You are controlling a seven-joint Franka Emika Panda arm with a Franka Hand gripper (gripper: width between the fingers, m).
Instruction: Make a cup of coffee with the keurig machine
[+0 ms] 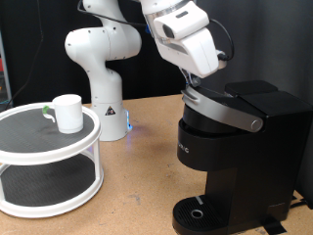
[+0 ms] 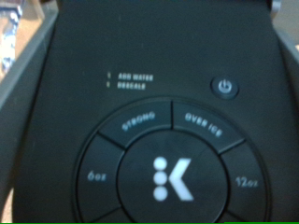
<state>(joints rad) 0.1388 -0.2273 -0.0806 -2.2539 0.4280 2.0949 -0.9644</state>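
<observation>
The white cup [image 1: 67, 113] with a green mark on its handle stands on the top tier of a round white stand at the exterior view's left. The black keurig machine [image 1: 230, 162] stands at the exterior view's right, with its silver-grey lid handle [image 1: 227, 114] and round drip tray [image 1: 199, 212]. The arm's white hand [image 1: 191, 44] hangs right over the machine's lid; the fingers show just below the hand. The wrist view is filled by the machine's top [image 2: 168, 103] with its round button panel [image 2: 170, 177] and power button [image 2: 224, 89]. No fingers show there.
The two-tier round white stand [image 1: 49, 162] takes up the exterior view's left on the wooden table. The white arm base [image 1: 103, 78] stands behind, between the stand and the machine. A small blue light [image 1: 130, 124] glows at the base's foot.
</observation>
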